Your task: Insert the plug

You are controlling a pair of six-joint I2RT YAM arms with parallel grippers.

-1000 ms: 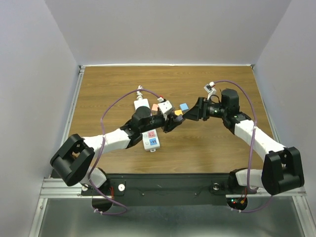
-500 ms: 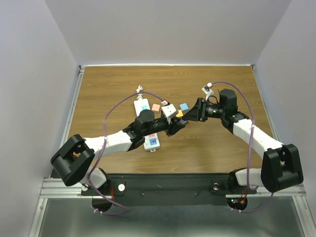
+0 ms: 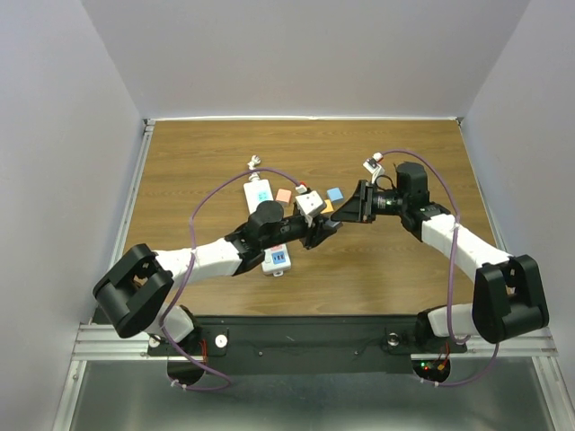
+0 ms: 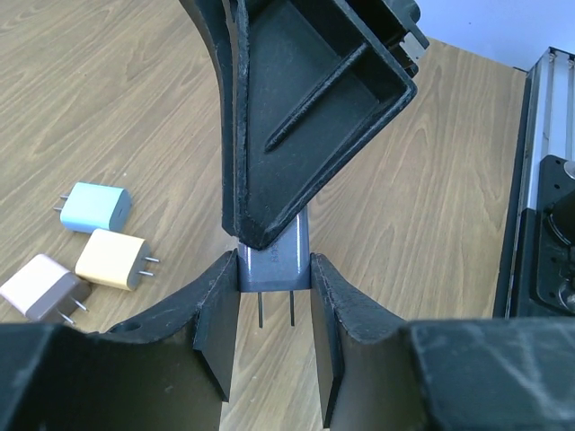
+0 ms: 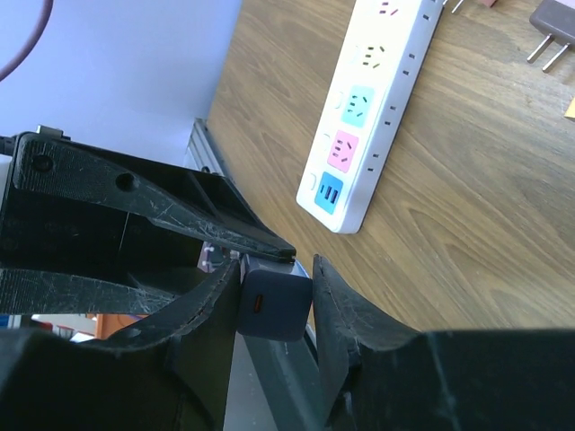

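The grey plug [image 4: 274,260] hangs over the middle of the surface, prongs toward the left arm. The left gripper [image 4: 274,303] pinches its prong end. The right gripper [image 5: 274,310], spread a second ago, has now pressed together on its rear. With both holding it, the handover looks ready: the left should let go, and the right can carry it to the power strip [image 5: 359,117] left of the middle.
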